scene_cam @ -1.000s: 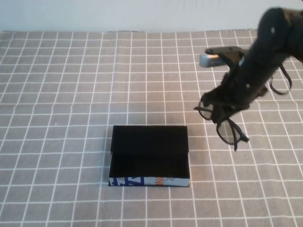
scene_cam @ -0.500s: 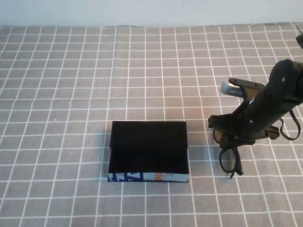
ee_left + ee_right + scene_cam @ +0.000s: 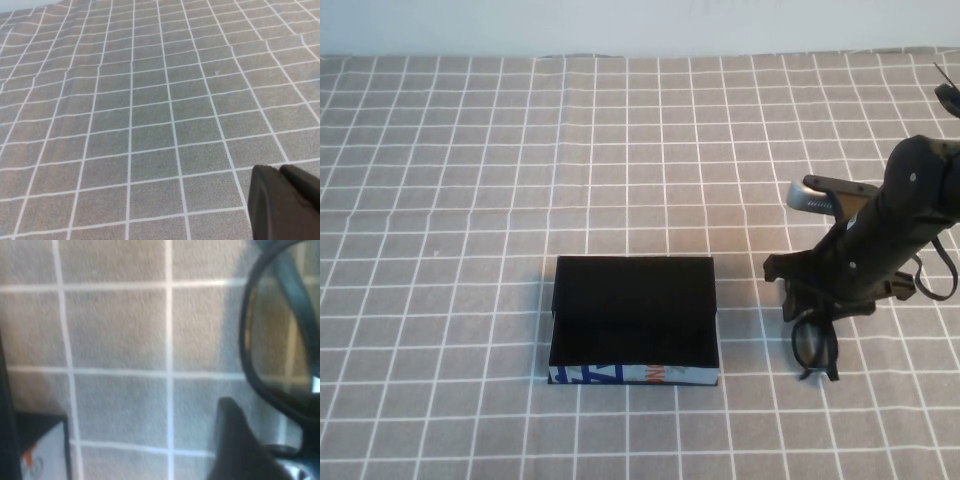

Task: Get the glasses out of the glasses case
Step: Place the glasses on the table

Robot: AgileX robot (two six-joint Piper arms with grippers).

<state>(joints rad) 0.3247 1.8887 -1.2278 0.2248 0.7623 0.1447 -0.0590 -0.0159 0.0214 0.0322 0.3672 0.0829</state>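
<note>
Right jaws (image 3: 812, 312) grip glasses (image 3: 814, 343) low over checked cloth (image 3: 470, 200); left jaws (image 3: 285, 205) look closed.

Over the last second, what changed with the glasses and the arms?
The right claw, shut on the black thick-framed plastic glasses, carried them from up in the air down and toward the robot, to just above the checked grey tablecloth, right of the black rectangular glasses case. The case stayed open and in place. The left claw shows only in its wrist view, over bare cloth.
</note>
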